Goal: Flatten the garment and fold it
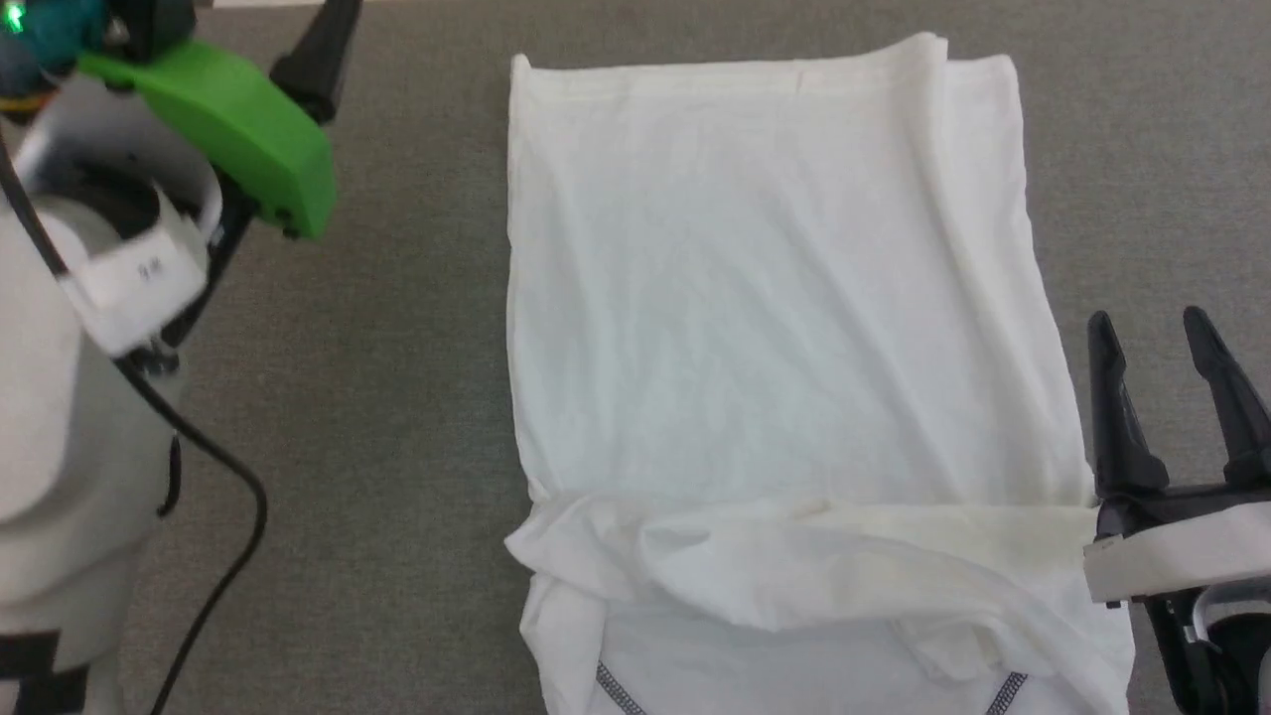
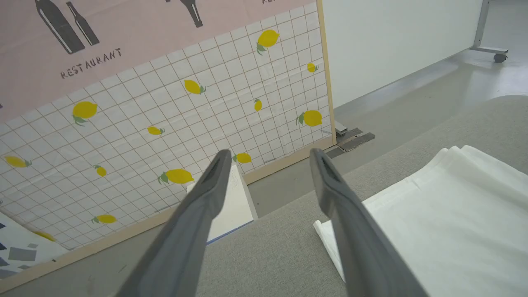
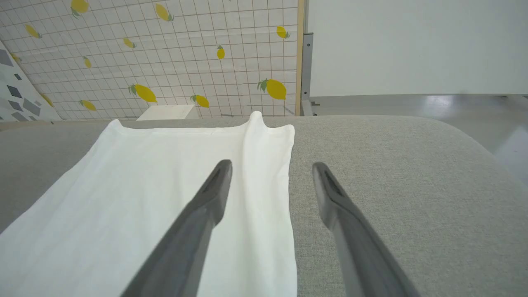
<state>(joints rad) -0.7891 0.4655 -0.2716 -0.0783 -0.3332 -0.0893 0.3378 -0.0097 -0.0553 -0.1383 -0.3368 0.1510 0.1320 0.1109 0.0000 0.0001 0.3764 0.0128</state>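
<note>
The shirt lies along the middle of the bench as a long white panel running toward the far edge, with a rumpled band across its near end. It looks thin, light and limp, likely to sag and slide, so pinch the near corners through every layer. The right hand sits just beside the shirt's near right edge, fingers spread and empty. The left hand hovers toward the far left, equally open and holding nothing.

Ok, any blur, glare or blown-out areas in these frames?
Head view: even light, the garment nearly washed out, the label on the left arm smeared. Left wrist view: the left hand has fingers soft near the lens. Right wrist view: glare on the floor.
</note>
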